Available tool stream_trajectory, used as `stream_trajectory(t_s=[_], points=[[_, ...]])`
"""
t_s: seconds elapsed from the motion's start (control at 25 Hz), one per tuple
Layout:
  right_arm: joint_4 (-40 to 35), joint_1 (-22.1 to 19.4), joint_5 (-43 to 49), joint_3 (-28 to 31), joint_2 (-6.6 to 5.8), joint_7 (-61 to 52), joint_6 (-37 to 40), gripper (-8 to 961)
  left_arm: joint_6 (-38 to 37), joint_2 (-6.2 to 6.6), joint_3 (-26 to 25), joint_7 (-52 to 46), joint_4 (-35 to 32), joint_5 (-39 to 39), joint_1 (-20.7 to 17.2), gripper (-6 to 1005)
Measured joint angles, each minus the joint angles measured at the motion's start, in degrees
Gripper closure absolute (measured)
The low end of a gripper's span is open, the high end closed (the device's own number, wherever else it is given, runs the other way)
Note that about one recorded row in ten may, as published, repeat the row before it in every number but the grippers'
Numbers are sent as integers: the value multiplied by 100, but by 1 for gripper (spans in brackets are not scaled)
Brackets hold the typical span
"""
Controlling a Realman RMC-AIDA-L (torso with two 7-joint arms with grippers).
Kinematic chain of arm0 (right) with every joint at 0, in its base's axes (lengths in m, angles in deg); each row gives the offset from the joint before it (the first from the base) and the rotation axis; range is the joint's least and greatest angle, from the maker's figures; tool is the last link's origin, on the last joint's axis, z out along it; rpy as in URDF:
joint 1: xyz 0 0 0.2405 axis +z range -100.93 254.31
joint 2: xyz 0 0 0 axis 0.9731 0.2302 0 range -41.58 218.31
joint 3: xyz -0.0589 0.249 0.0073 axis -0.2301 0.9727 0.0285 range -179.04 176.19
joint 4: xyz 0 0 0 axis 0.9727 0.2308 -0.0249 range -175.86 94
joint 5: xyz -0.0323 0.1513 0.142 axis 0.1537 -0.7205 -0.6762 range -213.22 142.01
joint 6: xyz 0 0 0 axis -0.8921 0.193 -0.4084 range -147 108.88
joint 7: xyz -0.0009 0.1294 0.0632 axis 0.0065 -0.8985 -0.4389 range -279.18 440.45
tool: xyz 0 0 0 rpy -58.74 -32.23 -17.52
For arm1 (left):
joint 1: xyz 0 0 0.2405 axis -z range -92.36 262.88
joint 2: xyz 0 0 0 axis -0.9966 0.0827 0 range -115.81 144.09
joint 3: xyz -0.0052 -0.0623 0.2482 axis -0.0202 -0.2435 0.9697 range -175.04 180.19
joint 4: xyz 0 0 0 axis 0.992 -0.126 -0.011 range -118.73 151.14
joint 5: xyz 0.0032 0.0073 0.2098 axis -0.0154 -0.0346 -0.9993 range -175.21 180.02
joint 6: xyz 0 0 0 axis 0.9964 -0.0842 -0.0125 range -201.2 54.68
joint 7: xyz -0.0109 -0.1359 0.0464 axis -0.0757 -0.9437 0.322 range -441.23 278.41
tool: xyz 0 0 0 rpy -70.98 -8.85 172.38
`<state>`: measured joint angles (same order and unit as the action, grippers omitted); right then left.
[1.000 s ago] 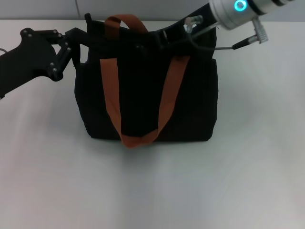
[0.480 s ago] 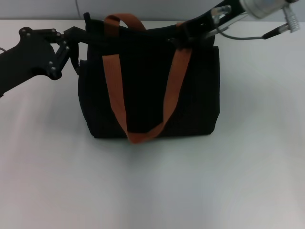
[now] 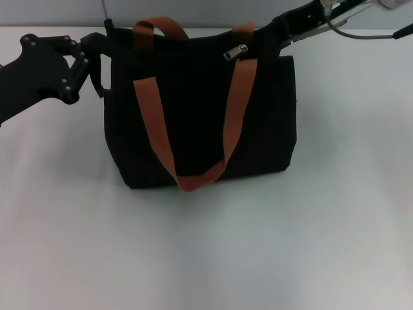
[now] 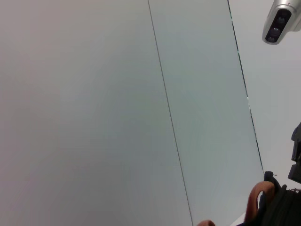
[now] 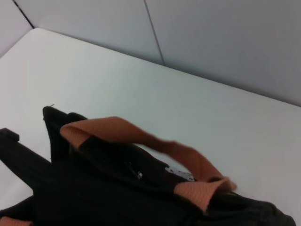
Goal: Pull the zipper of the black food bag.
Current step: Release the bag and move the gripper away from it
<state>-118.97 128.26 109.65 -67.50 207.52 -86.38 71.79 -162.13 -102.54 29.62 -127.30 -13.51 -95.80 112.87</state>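
From the head camera I see the black food bag (image 3: pixel 200 116) upright near the desk's far edge, orange-brown straps (image 3: pixel 235 110) draped down its front. The silver zipper (image 3: pixel 235 51) dangles at its top. The left gripper (image 3: pixel 97 55) is at the bag's left top corner and the right gripper (image 3: pixel 284 26) at its right top corner; I cannot tell either grip. The left wrist camera shows mostly wall. The right wrist camera shows the bag's top and strap.

**White tabletop with one bag**

A smooth, matte white table (image 3: pixel 271 245) carries a large boxy black fabric tote (image 3: pixel 197 123) with orange-brown webbing strap handles. The bag stands upright toward the far edge of the table, its base resting flat on the surface, with one strap loop hanging down its front face.
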Motion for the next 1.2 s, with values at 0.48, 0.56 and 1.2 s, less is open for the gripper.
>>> stream_trajectory(t_s=[0.48, 0.56, 1.2], points=[[-205, -510, -980, 750, 1, 593, -109, 877, 2, -7, 2, -9, 1, 4, 24, 962], [-181, -762, -1714, 1108, -1, 1146, -152, 845, 2, -6, 3, -10, 2, 5, 25, 962], [3349, -2627, -6637, 2070, -420, 7425, 1787, 323, -43, -10, 61, -386, 1, -48, -54, 961]])
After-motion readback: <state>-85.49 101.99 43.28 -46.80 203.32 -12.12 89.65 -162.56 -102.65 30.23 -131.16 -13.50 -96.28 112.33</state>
